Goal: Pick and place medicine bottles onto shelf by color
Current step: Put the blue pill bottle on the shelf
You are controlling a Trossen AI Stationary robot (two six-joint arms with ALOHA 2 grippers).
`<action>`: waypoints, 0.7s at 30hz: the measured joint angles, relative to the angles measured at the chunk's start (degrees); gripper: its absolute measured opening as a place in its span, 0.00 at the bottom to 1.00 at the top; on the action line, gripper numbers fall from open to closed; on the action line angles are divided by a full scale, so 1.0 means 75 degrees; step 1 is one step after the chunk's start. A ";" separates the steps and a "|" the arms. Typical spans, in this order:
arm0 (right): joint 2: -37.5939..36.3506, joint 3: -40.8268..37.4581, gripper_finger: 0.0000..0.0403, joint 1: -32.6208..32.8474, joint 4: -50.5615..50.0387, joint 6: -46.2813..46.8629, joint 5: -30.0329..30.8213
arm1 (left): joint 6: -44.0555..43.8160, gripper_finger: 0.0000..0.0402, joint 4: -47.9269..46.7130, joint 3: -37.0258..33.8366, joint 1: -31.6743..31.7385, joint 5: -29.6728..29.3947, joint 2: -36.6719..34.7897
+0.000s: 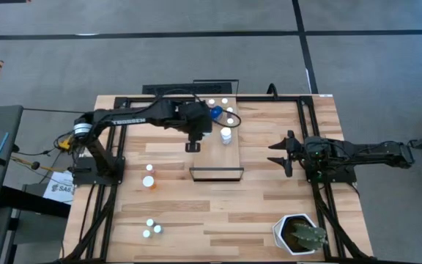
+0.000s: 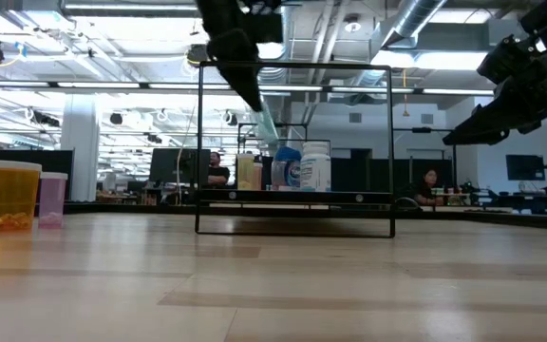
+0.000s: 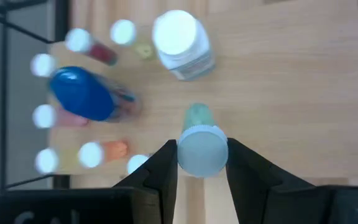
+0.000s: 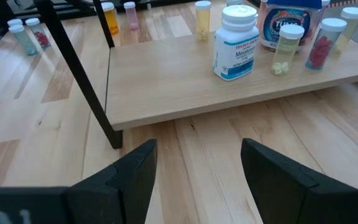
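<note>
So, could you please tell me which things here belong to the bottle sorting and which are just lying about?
Job:
- shelf
- bottles on the shelf
- greenish bottle in the left tool
- orange bottle on the table
- three bottles near the table's front

Lying about:
- plant pot
- right tool, open, waiting

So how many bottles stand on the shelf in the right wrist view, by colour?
Yellowish bottles: 3
Red-filled bottle: 1
White bottle: 1
Blue bottle: 1
Pink bottle: 1
Total: at least 7 on the shelf
Not counted: green bottle in the left gripper.
</note>
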 joint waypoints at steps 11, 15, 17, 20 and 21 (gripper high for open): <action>0.0002 0.0000 0.63 0.0001 -0.0096 0.0000 0.0000 | 0.0602 0.24 -0.0346 0.0752 0.0185 0.0229 0.1126; 0.0002 0.0000 0.63 -0.0002 -0.0099 -0.0001 0.0000 | 0.0762 0.24 -0.0360 0.0859 0.0329 0.0283 0.1335; -0.0006 0.0000 0.63 -0.0002 -0.0099 0.0001 -0.0002 | 0.0772 0.24 -0.0378 0.0847 0.0418 0.0434 0.1396; -0.0011 0.0000 0.63 -0.0002 -0.0116 0.0000 -0.0001 | 0.0766 0.24 -0.0330 0.0844 0.0507 0.0649 0.1462; -0.0012 0.0000 0.63 0.0000 -0.0109 0.0001 -0.0001 | 0.0772 0.24 -0.0363 0.0844 0.0532 0.0671 0.1467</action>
